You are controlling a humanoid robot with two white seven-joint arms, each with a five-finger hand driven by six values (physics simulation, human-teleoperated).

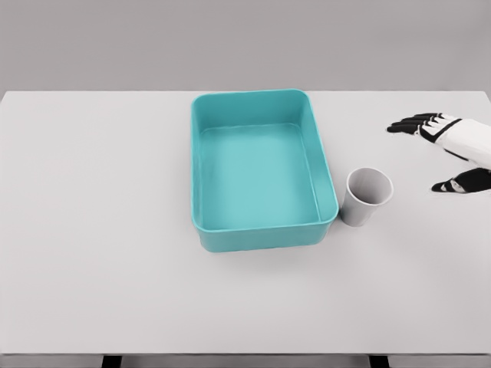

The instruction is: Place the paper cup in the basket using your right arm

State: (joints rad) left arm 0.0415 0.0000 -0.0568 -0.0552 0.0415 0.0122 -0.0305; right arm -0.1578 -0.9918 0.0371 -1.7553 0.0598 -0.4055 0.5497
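Note:
A white paper cup (365, 197) stands upright on the table, just right of the teal basket's (261, 232) near right corner. The basket is a rectangular tub with nothing inside. My right hand (433, 153) reaches in from the right edge, fingers (410, 125) spread and thumb apart, open and holding nothing. It hovers to the right of the cup and a little farther back, with a clear gap between them. The left arm does not show.
A white table (100, 230) carries both objects; its front edge runs along the bottom of the head view. A grey wall rises behind the far edge.

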